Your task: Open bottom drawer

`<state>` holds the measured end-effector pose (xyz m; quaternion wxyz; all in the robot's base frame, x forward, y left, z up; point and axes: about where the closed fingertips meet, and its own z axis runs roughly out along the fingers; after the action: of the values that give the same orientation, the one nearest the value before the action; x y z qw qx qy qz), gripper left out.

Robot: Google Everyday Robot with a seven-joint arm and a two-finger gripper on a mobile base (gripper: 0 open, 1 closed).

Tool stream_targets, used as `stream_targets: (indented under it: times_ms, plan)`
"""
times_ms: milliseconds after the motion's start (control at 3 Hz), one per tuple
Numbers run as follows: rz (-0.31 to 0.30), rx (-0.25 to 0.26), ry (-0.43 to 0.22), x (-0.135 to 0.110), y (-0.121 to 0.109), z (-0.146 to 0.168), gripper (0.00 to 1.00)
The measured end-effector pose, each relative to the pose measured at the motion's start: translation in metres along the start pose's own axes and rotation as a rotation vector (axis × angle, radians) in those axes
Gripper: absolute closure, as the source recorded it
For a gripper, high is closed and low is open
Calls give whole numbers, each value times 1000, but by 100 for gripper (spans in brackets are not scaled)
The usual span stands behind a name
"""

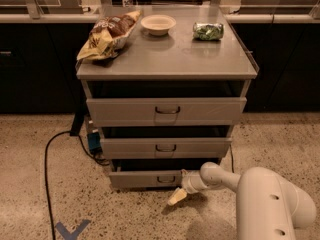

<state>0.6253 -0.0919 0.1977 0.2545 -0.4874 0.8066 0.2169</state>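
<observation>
The bottom drawer (pixel 145 178) is the lowest of three grey drawers in the metal cabinet (pixel 165 64). Its narrow front stands a little out from the cabinet, with a dark gap above it. Its small dark loop handle (pixel 166 179) is at the centre of the front. My gripper (pixel 178 194) is low at the right of that handle, just in front of the drawer front, at the end of my white arm (pixel 260 199), which comes in from the lower right. One pale finger (pixel 176 196) points down to the left toward the floor.
The middle drawer (pixel 165 147) and top drawer (pixel 166 111) also stand slightly out. On the cabinet top lie a chip bag (pixel 107 34), a white bowl (pixel 158 24) and a green can (pixel 208 31). A black cable (pixel 50 164) runs over the speckled floor on the left.
</observation>
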Motion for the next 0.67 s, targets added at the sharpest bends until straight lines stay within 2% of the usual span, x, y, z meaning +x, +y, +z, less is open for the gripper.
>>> stream_targets:
  times_ms: [667]
  plan:
    - [-57,63,-20,-23,0,-9,0]
